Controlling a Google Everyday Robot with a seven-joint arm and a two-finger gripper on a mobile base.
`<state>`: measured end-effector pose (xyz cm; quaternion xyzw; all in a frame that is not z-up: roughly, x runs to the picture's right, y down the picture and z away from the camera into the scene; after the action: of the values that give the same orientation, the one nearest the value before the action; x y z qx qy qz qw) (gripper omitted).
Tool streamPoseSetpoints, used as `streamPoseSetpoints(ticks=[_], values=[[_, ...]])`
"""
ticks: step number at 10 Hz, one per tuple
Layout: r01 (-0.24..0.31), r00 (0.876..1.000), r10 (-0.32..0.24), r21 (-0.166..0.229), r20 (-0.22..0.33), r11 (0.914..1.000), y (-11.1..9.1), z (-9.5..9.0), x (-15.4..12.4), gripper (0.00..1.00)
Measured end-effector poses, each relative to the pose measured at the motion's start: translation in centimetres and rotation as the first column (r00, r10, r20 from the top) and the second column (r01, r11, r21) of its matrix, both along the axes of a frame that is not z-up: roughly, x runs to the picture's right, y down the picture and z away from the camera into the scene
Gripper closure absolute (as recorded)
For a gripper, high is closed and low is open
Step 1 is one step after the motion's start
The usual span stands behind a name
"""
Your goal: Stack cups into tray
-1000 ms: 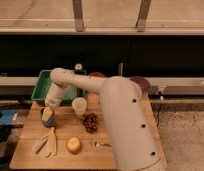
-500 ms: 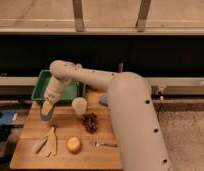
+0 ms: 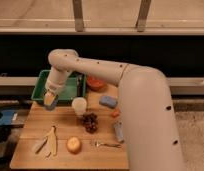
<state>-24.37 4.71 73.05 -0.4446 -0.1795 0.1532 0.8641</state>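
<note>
My gripper (image 3: 49, 98) hangs at the front left corner of the green tray (image 3: 70, 89), over the table's left edge. It is shut on the dark blue-grey cup (image 3: 49, 104) and holds it lifted off the wooden table. The pale cream-white cup (image 3: 79, 105) stands upright on the table, just in front of the tray and to the right of my gripper. The arm reaches in from the lower right and covers part of the tray's middle.
A red-orange bowl (image 3: 95, 83) sits right of the tray. On the table lie a blue block (image 3: 108, 101), grapes (image 3: 89, 122), a banana peel (image 3: 49, 145), a round orange fruit (image 3: 73, 145), a fork (image 3: 107, 145) and a grey object (image 3: 118, 131).
My gripper has risen with the dark cup from the table's left side up toward the tray's front left corner. The cream cup has not moved.
</note>
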Motion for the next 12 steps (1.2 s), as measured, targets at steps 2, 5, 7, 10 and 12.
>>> streamPoseSetpoints(ticks=[2, 5, 7, 10, 12], values=[[-0.002, 0.994, 0.009, 0.059, -0.112, 0.9983, -2.6, 0.4, 2.9, 1.0], [-0.023, 0.963, 0.047, 0.091, -0.265, 0.9955, -3.7, -0.1, 7.7, 1.0], [-0.033, 0.948, 0.062, 0.1, -0.312, 0.9945, -4.0, -0.5, 8.8, 1.0], [-0.06, 0.933, 0.092, 0.1, -0.349, 0.9932, -3.6, -0.5, 10.3, 1.0], [-0.099, 0.927, 0.127, 0.097, -0.354, 0.9904, -2.8, -0.4, 11.5, 1.0]])
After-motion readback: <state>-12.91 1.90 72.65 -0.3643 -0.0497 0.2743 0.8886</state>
